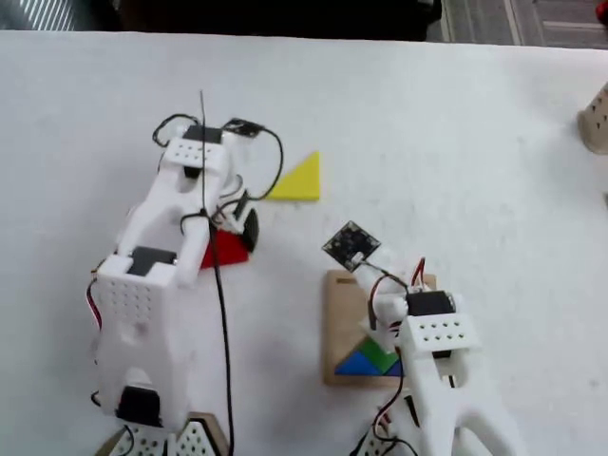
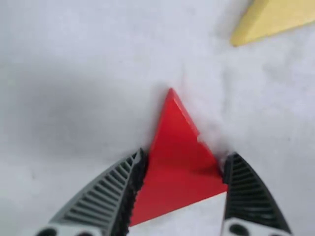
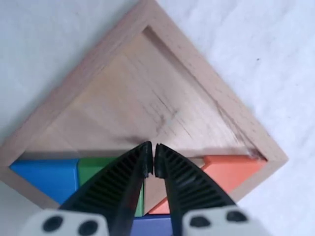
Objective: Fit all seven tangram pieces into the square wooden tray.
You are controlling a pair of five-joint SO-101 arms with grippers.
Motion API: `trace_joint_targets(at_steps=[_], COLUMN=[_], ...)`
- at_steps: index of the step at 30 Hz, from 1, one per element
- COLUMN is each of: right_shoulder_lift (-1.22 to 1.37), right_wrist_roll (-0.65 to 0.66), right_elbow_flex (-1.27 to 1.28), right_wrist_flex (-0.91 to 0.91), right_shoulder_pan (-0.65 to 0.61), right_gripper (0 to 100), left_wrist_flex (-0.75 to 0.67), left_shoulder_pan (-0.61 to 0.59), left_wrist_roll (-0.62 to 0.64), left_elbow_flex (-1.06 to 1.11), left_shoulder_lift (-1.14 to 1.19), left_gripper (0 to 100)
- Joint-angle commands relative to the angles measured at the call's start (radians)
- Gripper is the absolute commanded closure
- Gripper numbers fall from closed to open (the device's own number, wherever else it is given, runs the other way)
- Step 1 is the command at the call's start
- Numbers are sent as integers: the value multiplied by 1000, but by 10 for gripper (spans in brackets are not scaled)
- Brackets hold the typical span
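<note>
Partly hidden by arms: red triangle (image 1: 226, 250), tray (image 1: 343, 318).

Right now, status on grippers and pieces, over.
Left gripper shut on red triangle. Right gripper shut over tray; blue piece, green piece, orange piece inside. Yellow triangle loose, outside tray.

Looking down on the white desk (image 1: 456, 142). The left arm (image 1: 157, 256) sits over a red piece (image 1: 228, 250) and covers about half of it. A yellow triangle (image 1: 298, 179) lies flat just beyond, not touching. The right arm (image 1: 432, 342) hangs over the wooden tray (image 1: 340, 323), where a blue piece (image 1: 361, 365) and a green piece (image 1: 380, 353) sit side by side at the near edge. There's also a tan holey thing (image 1: 595, 119) at the desk's right edge.
</note>
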Motion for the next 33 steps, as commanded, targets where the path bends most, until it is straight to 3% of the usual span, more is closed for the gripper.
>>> trace_joint_targets(at_steps=[1,4,9,14,19,27,33], right_shoulder_lift=[-4,-4,-4,-4,-4,-4,-4], right_wrist_roll=[14,14,14,14,14,14,14], right_elbow_flex=[-2,-2,-2,-2,-2,-2,5], right_wrist_flex=[-18,-18,-18,-18,-18,-18,-18], right_shoulder_pan=[-8,-8,-8,-8,-8,-8,-8], right_gripper=[978,978,978,978,978,978,978], left_wrist_flex=[-11,-11,-15,-112,-110,-110,-48], left_shoulder_pan=[35,31,4,5,-8,-15,-54], left_wrist_roll=[-28,-40,-173,-186,-241,-216,-387], left_elbow_flex=[6,-6,46,186,201,201,196], left_shoulder_lift=[-53,-77,-219,-272,-269,-269,-271], left_gripper=[736,732,731,690,680,679,656])
